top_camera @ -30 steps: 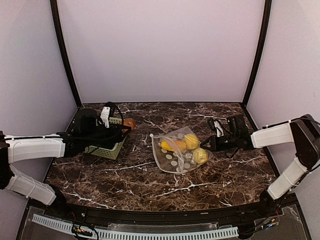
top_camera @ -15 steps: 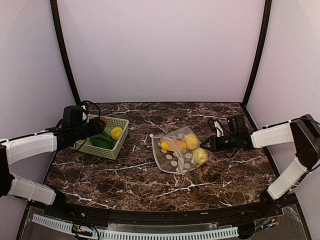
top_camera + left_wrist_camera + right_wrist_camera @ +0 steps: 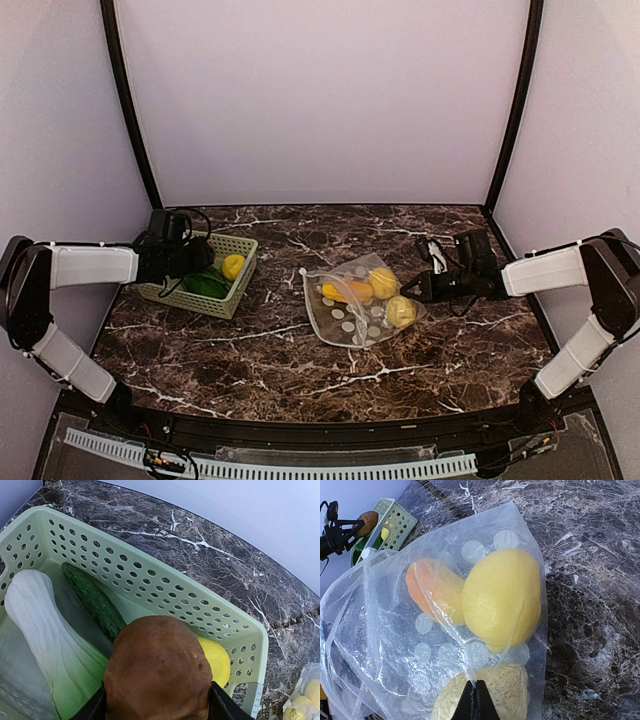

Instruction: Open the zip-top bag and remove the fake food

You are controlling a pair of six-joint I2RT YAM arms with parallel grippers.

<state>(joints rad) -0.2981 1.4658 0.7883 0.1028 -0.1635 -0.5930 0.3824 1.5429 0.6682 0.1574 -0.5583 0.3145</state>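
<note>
The zip-top bag [image 3: 347, 324] lies mid-table, clear with pale dots. It holds fake food: a yellow lemon [image 3: 502, 597], an orange piece [image 3: 431, 589] and a pale yellow piece [image 3: 495, 692]. My right gripper [image 3: 418, 291] is at the bag's right edge, shut on its film [image 3: 475, 696]. My left gripper [image 3: 192, 260] is opening around a brown potato-like piece [image 3: 157, 672] to let it go into the pale green basket [image 3: 150, 575].
The basket [image 3: 225, 300] stands at the left and holds a white-green leafy vegetable [image 3: 45, 635], a dark green cucumber [image 3: 95, 602] and a yellow lemon [image 3: 217, 657]. The enclosure's walls stand close behind and to both sides.
My left gripper has carried the brown piece leftward from the basket's right edge to over its inside. The right gripper and the bag have not moved.
</note>
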